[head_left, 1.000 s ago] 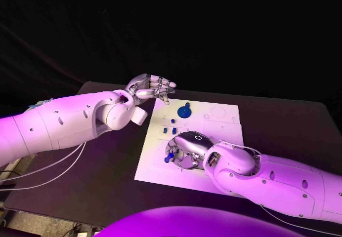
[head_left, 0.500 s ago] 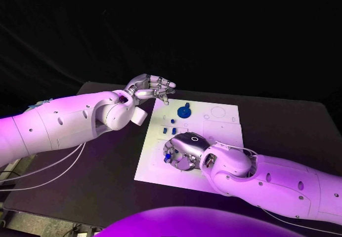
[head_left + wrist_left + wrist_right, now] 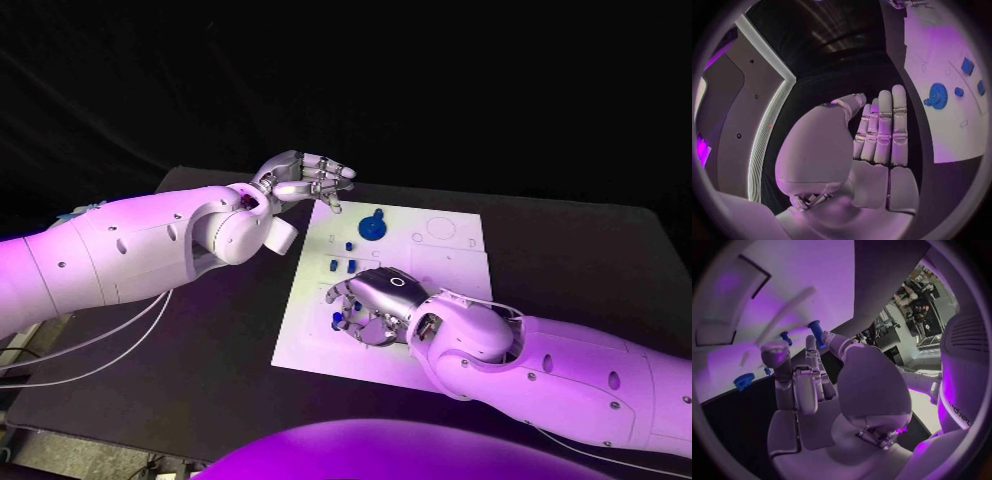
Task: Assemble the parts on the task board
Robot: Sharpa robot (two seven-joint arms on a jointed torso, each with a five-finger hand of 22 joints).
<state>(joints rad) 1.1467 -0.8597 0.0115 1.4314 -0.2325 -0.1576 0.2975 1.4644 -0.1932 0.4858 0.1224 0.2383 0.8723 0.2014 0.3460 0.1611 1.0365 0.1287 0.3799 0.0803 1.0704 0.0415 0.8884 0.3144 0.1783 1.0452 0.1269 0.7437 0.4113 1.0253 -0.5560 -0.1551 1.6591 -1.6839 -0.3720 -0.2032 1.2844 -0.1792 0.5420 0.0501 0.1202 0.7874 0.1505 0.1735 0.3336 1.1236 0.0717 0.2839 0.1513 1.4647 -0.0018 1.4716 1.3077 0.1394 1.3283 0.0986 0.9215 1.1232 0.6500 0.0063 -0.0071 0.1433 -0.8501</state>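
Head view shows the white task board (image 3: pixel 433 262) in the middle of the black table (image 3: pixel 577 250). At its 12 o'clock lies a blue gear part (image 3: pixel 372 225). The left hand (image 3: pixel 303 178) hangs at the board's 11 o'clock corner, fingers apart, holding nothing. The right hand (image 3: pixel 372 305) sits low at 7 o'clock, opening beside a small blue peg (image 3: pixel 815 331).

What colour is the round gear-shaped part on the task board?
Blue; the gear-shaped part shows best in the left wrist view.
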